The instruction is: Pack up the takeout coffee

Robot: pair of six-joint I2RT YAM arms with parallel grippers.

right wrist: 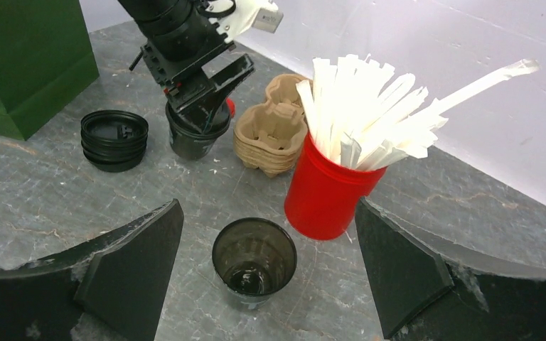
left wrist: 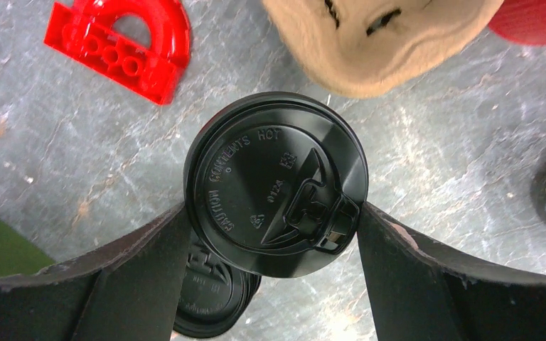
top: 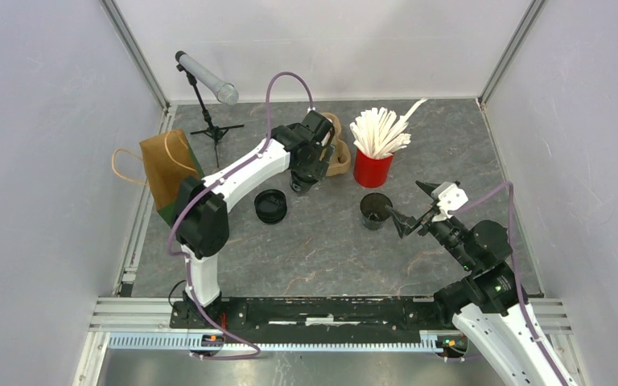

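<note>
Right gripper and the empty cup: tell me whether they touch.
Apart. The right wrist view shows bare table on both sides of the empty cup, between it and the open right gripper.

The grey marbled table (top: 322,249) carries a paper bag (top: 167,169) at its left edge, a microphone stand (top: 209,121) at the back, a stack of lids (top: 271,206), a lidded cup (left wrist: 277,183) beside a cardboard cup carrier (top: 339,157), a red block (left wrist: 124,46), a red tub (top: 372,167) of stirrers (top: 380,129) and an open cup (top: 375,211) near it.
</note>
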